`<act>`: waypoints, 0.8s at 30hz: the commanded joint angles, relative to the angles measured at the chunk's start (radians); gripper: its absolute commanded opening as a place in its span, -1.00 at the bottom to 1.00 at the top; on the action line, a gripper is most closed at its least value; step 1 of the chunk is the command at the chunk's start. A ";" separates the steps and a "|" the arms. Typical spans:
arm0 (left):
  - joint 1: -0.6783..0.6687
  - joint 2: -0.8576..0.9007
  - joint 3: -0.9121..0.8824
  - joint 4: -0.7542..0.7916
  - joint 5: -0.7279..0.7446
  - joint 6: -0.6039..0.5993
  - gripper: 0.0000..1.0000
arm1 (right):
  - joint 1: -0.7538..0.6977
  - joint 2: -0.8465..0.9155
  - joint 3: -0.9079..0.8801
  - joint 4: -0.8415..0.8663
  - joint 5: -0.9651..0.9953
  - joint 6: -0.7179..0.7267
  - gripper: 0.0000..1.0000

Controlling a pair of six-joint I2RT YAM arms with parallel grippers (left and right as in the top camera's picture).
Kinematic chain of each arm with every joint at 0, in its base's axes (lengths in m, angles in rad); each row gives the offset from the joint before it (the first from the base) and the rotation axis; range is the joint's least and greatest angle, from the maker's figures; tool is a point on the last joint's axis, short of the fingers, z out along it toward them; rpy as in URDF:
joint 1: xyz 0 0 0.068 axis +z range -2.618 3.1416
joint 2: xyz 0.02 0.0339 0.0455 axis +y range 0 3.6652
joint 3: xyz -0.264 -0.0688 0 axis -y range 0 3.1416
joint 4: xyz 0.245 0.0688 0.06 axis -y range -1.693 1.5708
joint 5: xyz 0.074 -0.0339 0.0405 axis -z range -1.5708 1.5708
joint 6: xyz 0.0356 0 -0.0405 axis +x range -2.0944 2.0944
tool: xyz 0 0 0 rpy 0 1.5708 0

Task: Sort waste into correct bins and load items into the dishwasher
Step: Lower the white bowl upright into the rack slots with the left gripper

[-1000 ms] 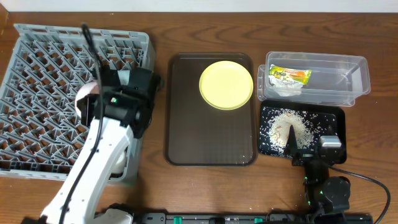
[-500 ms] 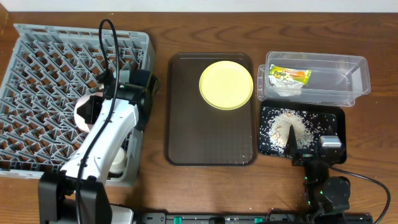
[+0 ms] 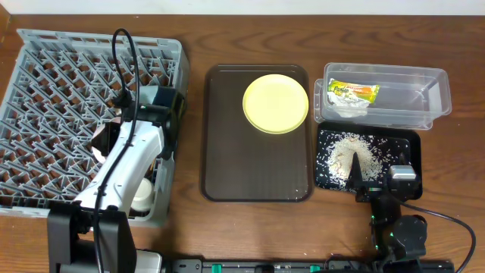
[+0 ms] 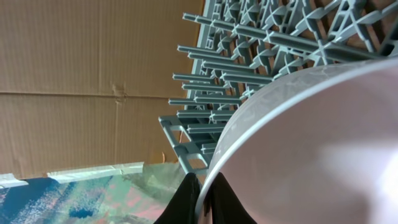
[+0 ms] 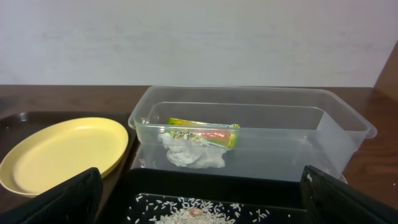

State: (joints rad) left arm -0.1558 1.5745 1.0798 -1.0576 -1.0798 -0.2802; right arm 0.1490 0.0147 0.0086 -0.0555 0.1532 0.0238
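My left gripper (image 4: pixel 202 199) is shut on the rim of a pale bowl (image 4: pixel 311 143) with a bluish-grey edge. It holds the bowl tilted over the grey dish rack (image 4: pixel 249 56). From overhead the bowl (image 3: pixel 101 139) is at the rack's (image 3: pixel 53 91) right-middle, partly under my arm. A white bowl (image 3: pixel 141 193) sits in the rack's near right corner. The yellow plate (image 3: pixel 275 104) lies on the brown tray (image 3: pixel 242 167). My right gripper (image 5: pixel 202 205) is open and empty at the black tray's near edge. The chopsticks are out of view.
The clear tub (image 3: pixel 409 95) holds the green-and-orange wrapper (image 3: pixel 353 91) and whitish scraps (image 5: pixel 189 154). The black tray (image 3: pixel 405 144) holds rice grains (image 3: pixel 350 152). The plate (image 5: pixel 62 152) is left of the tub in the right wrist view.
My left arm has swung toward the near side, carrying the bowl a little the same way and lower among the pegs. The right arm has not moved.
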 commanded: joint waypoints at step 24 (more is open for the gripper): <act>0.029 0.008 -0.013 0.058 -0.120 0.047 -0.74 | -0.013 -0.008 -0.003 -0.001 -0.001 -0.010 0.99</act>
State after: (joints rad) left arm -0.1368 1.5749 1.0725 -1.0004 -1.1599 -0.2451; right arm 0.1490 0.0147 0.0086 -0.0555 0.1532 0.0238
